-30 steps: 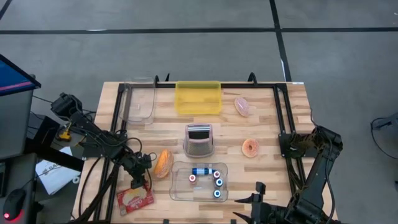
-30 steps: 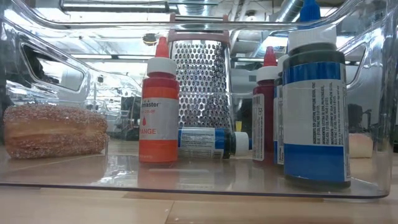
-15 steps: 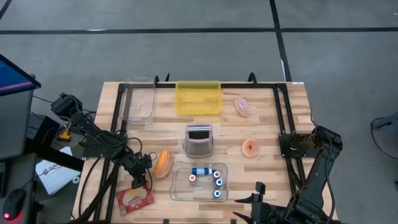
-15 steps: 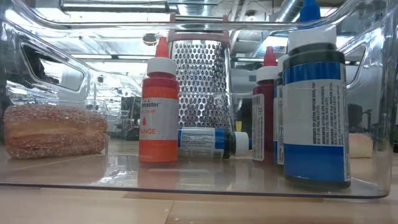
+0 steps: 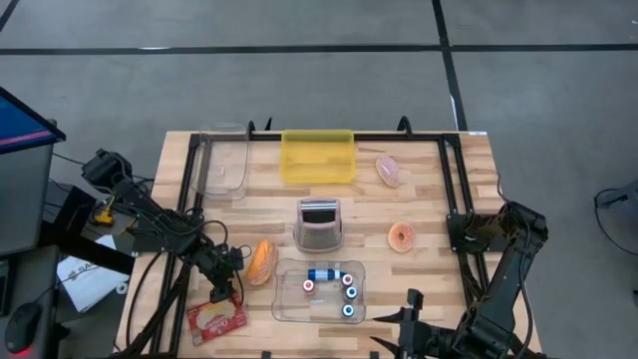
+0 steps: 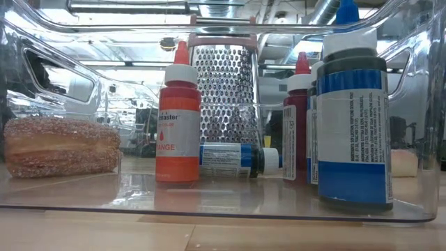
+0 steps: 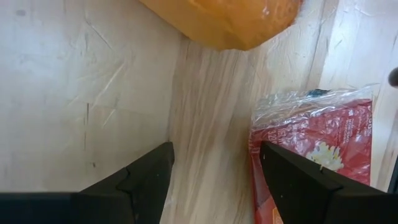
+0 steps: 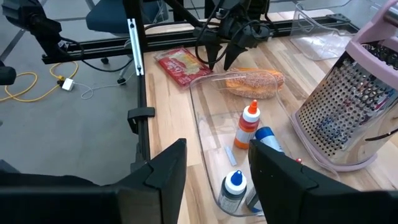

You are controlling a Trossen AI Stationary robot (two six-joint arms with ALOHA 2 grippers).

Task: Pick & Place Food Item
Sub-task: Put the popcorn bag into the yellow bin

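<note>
A sesame bread roll (image 5: 261,261) lies on the wooden table left of the clear tray; it also shows in the low view (image 6: 61,146). A red snack packet (image 5: 216,317) lies flat near the front edge. My left gripper (image 7: 214,180) points down, open at the packet's edge, one finger over it, touching neither roll nor packet as far as I see. A doughnut (image 5: 403,236) and a pink food item (image 5: 389,171) lie at the right. My right gripper (image 8: 217,174) hangs open and empty above the table's front edge.
A clear tray (image 5: 321,311) holds several small dye bottles (image 6: 178,118). A metal grater (image 5: 319,224) stands behind it. A yellow bin (image 5: 318,156) and a clear container (image 5: 223,165) sit at the far edge. Black rails frame the table's left and right sides.
</note>
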